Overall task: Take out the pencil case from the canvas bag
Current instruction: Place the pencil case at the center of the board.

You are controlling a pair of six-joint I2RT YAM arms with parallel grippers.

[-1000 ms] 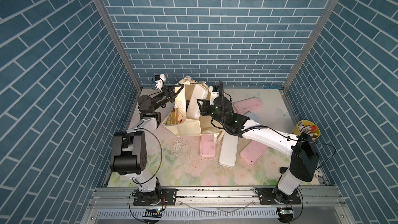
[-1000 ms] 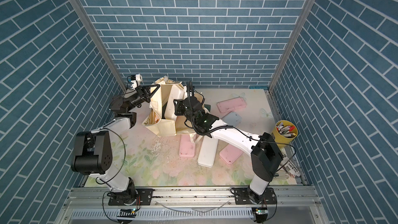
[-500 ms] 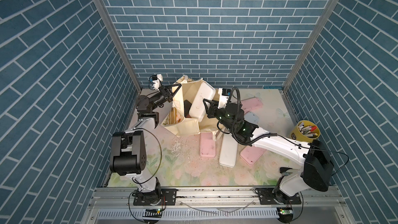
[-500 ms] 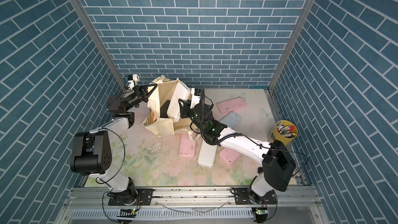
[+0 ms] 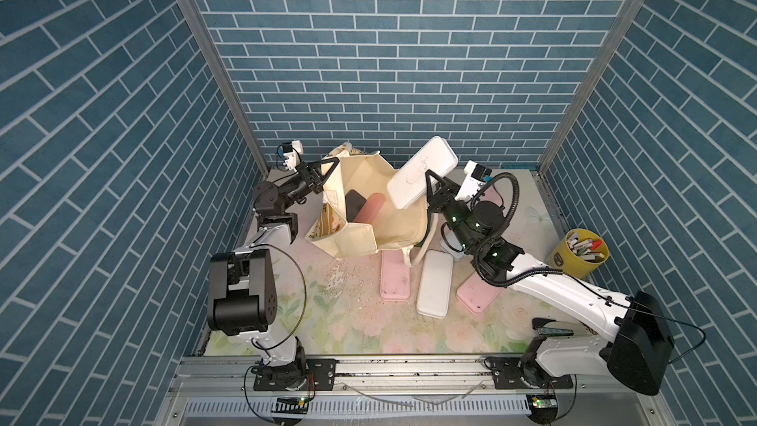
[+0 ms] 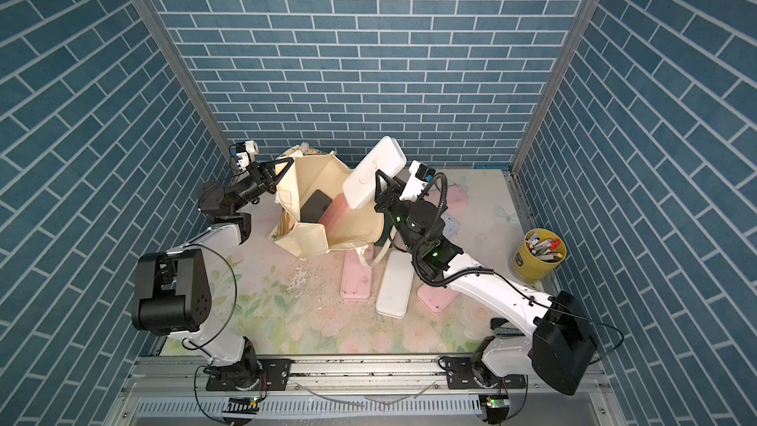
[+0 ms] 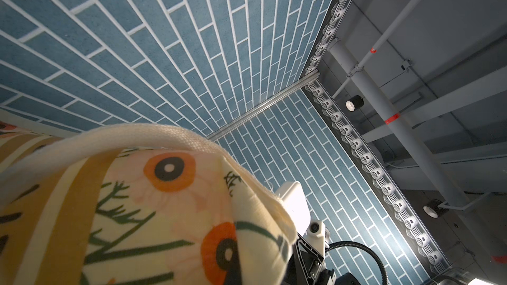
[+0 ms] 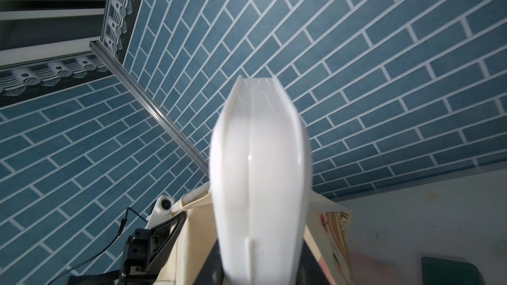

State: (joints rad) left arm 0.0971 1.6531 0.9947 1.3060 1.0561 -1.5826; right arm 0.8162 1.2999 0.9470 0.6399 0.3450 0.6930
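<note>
Right gripper (image 5: pixel 427 197) clamped on white pencil case (image 5: pixel 422 176), raised over canvas bag (image 5: pixel 395 221) mouth. Left gripper (image 5: pixel 327 176) clenched on its rim.

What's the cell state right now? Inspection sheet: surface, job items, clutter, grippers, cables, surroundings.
Surface: floral-print table mat, scattered with white crumbs.
Job's things: cream canvas tote bag held open; white oblong plastic pencil case lifted above its mouth; inside lie a leaning pink case and a dark flat item.
Clutter: pink case by the bag, white flat case, second pink case; yellow pen cup.
Grippers: left gripper shut on the bag's rim; right gripper shut on the white pencil case.
Cables: black corrugated hose loops over the right arm; thin black cable beside the left arm.
Surroundings: blue brick-pattern walls; aluminium front rail.
</note>
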